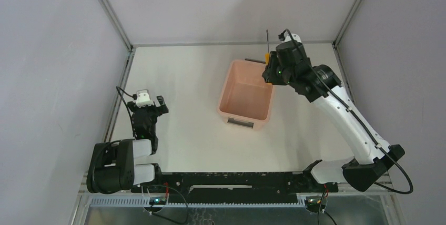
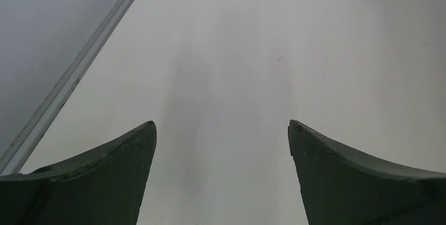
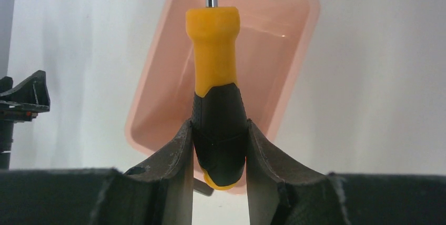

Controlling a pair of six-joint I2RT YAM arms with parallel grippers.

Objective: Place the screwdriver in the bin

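Observation:
The screwdriver (image 3: pixel 215 78) has an orange-yellow and black handle and a thin metal shaft. It lies roughly level between the fingers of my right gripper (image 3: pixel 218 125), which press on both sides of the black end of the handle. In the top view the screwdriver (image 1: pixel 268 55) hangs over the far right corner of the pale pink bin (image 1: pixel 226 91), shaft to the back, held by the right gripper (image 1: pixel 271 66). Below the handle the bin (image 3: pixel 163 93) shows open and empty. My left gripper (image 2: pixel 221 125) is open over bare table, far left of the bin (image 1: pixel 152 106).
The bin has dark grey handles at its short ends (image 1: pixel 242 123). Grey enclosure walls and metal frame rails (image 1: pixel 122 78) border the white table on the left, back and right. The left arm shows at the left edge of the right wrist view (image 3: pixel 21 99).

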